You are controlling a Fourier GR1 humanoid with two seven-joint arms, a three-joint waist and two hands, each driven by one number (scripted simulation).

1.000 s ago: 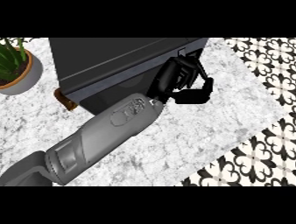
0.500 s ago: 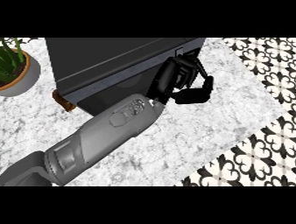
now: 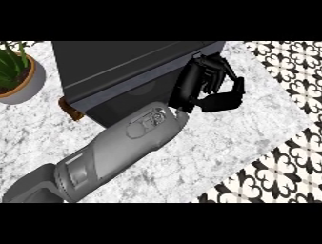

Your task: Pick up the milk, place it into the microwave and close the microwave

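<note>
The dark microwave point(image 3: 122, 71) stands at the back of the marble counter, its grey front face toward me and looking closed. My left hand point(image 3: 205, 86) is at the microwave's right front corner, fingers and thumb curled, with nothing visible inside them. Its grey forearm point(image 3: 122, 143) reaches in from the lower left. No milk shows anywhere in the view. My right hand is out of the picture.
A potted green plant point(image 3: 7, 71) sits at the far left of the counter point(image 3: 213, 152). A small brown object point(image 3: 71, 110) pokes out beside the microwave's left front corner. The counter ends at the right, above a black-and-white patterned floor point(image 3: 290, 162).
The hand has stayed curled at the microwave's right corner and has moved a little to the right. The plant and microwave have stayed in about the same place in the view.
</note>
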